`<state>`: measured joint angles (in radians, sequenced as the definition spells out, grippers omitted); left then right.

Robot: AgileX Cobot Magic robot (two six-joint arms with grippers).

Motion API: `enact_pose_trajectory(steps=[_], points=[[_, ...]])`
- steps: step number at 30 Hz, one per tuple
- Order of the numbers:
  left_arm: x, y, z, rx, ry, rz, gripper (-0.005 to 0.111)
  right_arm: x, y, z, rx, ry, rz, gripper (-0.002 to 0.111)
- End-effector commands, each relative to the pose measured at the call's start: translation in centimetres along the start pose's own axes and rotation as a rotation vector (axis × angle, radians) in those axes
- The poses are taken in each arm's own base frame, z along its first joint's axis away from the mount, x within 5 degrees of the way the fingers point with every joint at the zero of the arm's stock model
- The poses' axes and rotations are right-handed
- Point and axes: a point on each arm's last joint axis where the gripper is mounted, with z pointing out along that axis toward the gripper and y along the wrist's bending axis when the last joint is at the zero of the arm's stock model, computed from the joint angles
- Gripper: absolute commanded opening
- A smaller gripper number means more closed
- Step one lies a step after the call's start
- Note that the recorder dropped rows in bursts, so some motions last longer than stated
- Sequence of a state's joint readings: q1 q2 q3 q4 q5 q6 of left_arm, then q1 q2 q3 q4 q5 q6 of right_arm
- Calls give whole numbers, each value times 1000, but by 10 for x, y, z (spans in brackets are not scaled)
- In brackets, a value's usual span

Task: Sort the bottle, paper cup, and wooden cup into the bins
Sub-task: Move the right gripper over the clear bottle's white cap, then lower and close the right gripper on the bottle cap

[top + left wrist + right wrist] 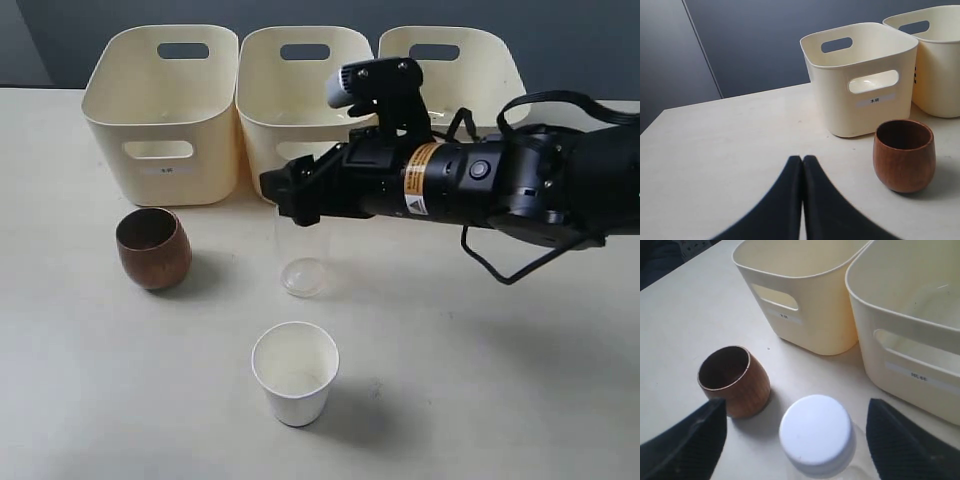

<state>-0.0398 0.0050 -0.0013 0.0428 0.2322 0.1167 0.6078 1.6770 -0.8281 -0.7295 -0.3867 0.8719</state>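
the bottle (pixel 302 262) stands upright on the table (pixel 480 380) in front of the middle bin, its clear body hard to make out against the pale top. in the right wrist view its white cap (pixel 815 428) sits between the two dark fingers (pixel 690 440) of the right gripper (pixel 797 437), which are spread wide and well apart from the cap on both sides, so that gripper is released and holds nothing. in the exterior view the right gripper (pixel 298 197) hangs just above the bottle, at the end of a black arm (pixel 500 185) that reaches across from the right.

the wooden cup (pixel 153 248) stands upright to the left of the bottle, near the front of the left bin (pixel 165 110). the paper cup (pixel 295 373) stands upright nearer the camera than the bottle, mouth up and apart from both other things.

the three bins stand in a row at the back, side by side: the left bin, the middle bin (pixel 262 110) and the right bin (pixel 490 70), the last two partly hidden by the arm. each one that shows its front has a small label.

in the left wrist view the left gripper (pixel 802 165) is clenched, its two black fingers pressed together with nothing between them, over bare table. the wooden cup (pixel 904 155) is near it, and the labelled bin (pixel 860 80) stands behind the cup.
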Motion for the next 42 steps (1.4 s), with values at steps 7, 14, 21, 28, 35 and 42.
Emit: enact_pose_trajectory(steps=[7,14,21,28,35,42], points=[[0,0,0,2,-5,-1,0,5,-3,9,28,-14,-1,73],[0,0,0,2,-5,-1,0,8,-4,13,22,-11,6,57],[0,0,0,2,-5,-1,0,8,-3,14,4,-27,-13,55],[0,0,0,2,-5,-1,0,8,-5,14,22,-23,11,69],[0,0,0,2,-5,-1,0,9,-6,14,38,-15,28,69],[0,0,0,2,-5,-1,0,9,-6,14,40,-16,33,69]])
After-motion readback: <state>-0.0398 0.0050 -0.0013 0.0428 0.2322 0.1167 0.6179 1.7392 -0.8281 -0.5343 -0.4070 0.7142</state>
